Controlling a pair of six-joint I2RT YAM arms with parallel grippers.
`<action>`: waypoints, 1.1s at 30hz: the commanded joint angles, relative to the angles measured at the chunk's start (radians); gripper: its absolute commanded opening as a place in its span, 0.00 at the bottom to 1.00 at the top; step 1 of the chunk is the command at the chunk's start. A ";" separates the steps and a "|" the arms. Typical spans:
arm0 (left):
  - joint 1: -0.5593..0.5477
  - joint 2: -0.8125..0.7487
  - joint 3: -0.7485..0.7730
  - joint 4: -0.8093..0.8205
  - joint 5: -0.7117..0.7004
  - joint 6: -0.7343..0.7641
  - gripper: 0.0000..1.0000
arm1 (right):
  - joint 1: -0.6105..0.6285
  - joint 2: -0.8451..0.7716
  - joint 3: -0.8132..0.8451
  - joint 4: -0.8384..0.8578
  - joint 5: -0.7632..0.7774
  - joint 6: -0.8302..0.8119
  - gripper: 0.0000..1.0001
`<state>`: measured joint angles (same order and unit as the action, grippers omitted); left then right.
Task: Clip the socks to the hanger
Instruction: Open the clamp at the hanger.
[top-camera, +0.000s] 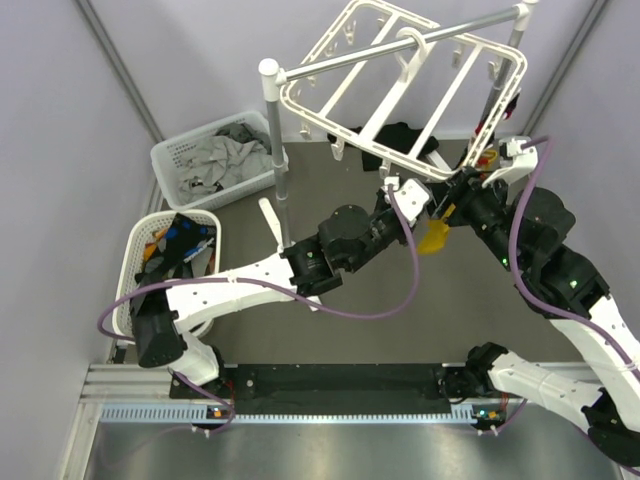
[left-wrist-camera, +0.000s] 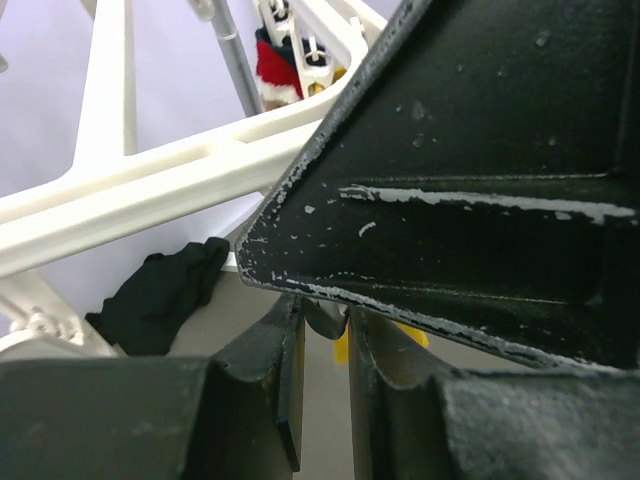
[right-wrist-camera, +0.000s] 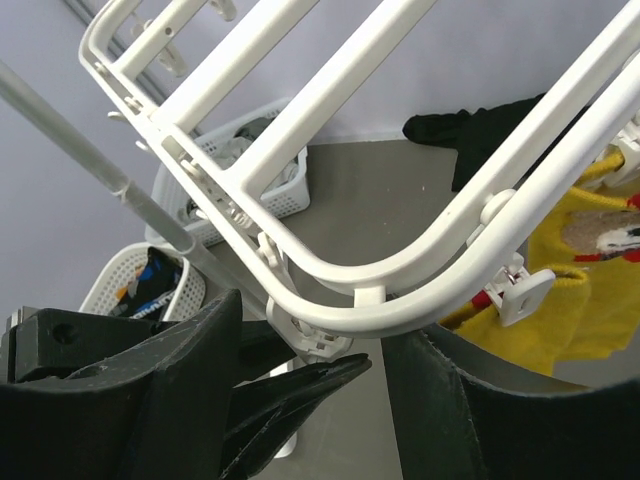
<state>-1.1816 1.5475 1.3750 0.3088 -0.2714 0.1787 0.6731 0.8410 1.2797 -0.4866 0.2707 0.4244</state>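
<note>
The white hanger (top-camera: 400, 75) hangs tilted from the grey pole rack. A yellow sock (right-wrist-camera: 580, 290) with red and white marks hangs from a clip (right-wrist-camera: 520, 288) on the hanger's near rim; it also shows as the yellow sock (top-camera: 433, 238) from above. My left gripper (left-wrist-camera: 325, 320) is nearly closed, pinching a clip at its fingertips just under the hanger's corner. My right gripper (right-wrist-camera: 325, 330) stands open, its jaws either side of the rim's corner and a free clip (right-wrist-camera: 310, 335). The left gripper's tip points sideways between them. More socks (top-camera: 175, 245) lie in the near basket.
The pole rack's upright (top-camera: 275, 150) stands left of the hanger, with its crossbar (top-camera: 400, 45) above. A white basket (top-camera: 160, 155) of pale grey cloths is at the back left, and the socks' basket (top-camera: 135, 250) is nearer. A black garment (top-camera: 400, 135) lies under the hanger.
</note>
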 joint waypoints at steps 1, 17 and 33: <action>-0.047 0.025 0.027 -0.085 -0.002 0.041 0.00 | -0.004 0.007 0.070 0.114 0.007 0.017 0.56; -0.119 0.072 0.084 -0.135 -0.121 0.119 0.00 | -0.004 0.027 0.049 0.068 0.048 0.010 0.41; -0.119 -0.047 0.015 -0.178 -0.157 -0.013 0.66 | -0.004 0.030 0.050 0.059 0.016 0.017 0.00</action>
<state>-1.2781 1.5738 1.4303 0.2008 -0.4553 0.2337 0.6727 0.8604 1.2984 -0.4881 0.3088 0.4397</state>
